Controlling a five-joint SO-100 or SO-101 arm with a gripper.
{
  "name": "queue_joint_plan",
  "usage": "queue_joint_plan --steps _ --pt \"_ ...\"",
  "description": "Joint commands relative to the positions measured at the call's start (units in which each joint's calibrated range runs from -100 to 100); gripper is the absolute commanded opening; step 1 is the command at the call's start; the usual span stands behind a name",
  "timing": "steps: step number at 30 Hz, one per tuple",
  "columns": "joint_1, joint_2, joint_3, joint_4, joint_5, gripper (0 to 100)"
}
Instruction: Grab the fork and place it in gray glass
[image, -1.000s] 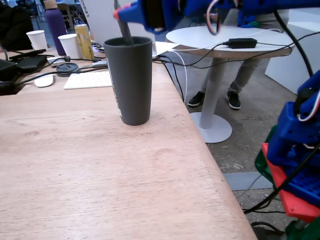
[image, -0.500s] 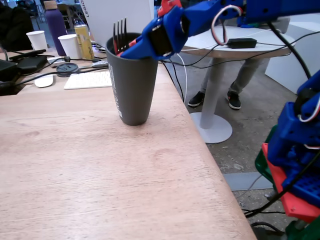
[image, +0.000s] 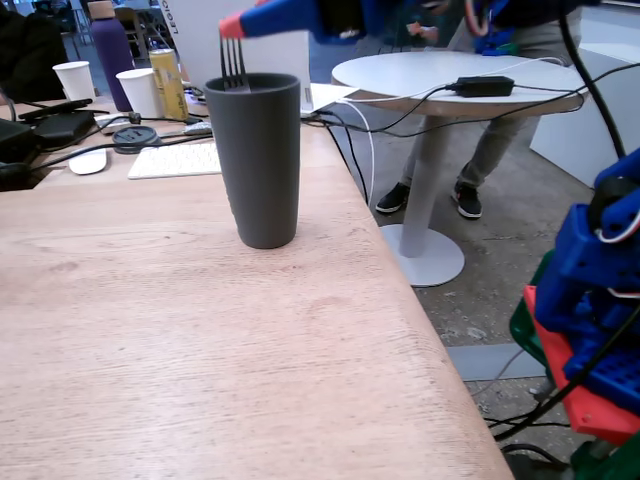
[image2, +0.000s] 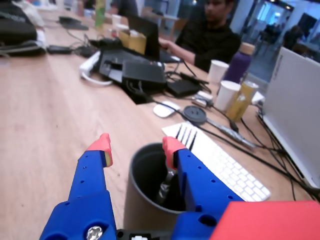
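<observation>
The gray glass (image: 257, 160) stands upright on the wooden table, near its right edge in the fixed view. The fork (image: 233, 64) rests inside it, tines up and poking above the rim at the back left. My gripper (image: 236, 24) hangs just above the rim, touching nothing. In the wrist view my gripper (image2: 137, 147) is open, its red-tipped blue fingers (image2: 102, 145) spread over the glass (image2: 137, 215). Nothing lies between them. The fork (image2: 186, 136) leans on the far rim beside the right finger, its handle down in the dark interior.
Two white paper cups (image: 73, 78), a purple bottle (image: 110, 45), a yellow can (image: 167, 82), a keyboard (image: 175, 159), a mouse (image: 87, 161) and cables crowd the back. The table edge (image: 420, 310) runs diagonally at right. A round white table (image: 450, 80) stands beyond it.
The gripper was down at the glass's rim half a second ago; it has since risen clear. The fork stays in the glass, tines up.
</observation>
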Motion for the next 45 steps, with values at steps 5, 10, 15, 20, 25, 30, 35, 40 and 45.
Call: queue_joint_plan --steps 5,10,15,20,25,30,35,40,45 --pt "-22.2 -5.1 1.7 0.3 -0.1 22" --pt "-31.3 -10.8 12.2 0.2 -2.9 22" --pt "-34.9 -17.7 22.3 0.1 -5.4 22" --pt "-36.9 -29.2 33.1 0.2 -5.4 22" --pt "-37.7 -41.1 50.2 0.3 -5.5 19" --pt "-39.6 -56.1 61.8 7.3 -5.5 0" --pt "-38.2 -59.9 61.8 29.8 -5.5 0" --pt "-39.3 -59.9 61.8 30.0 -5.4 0" --pt "-39.4 -59.9 61.8 30.2 -4.8 0"
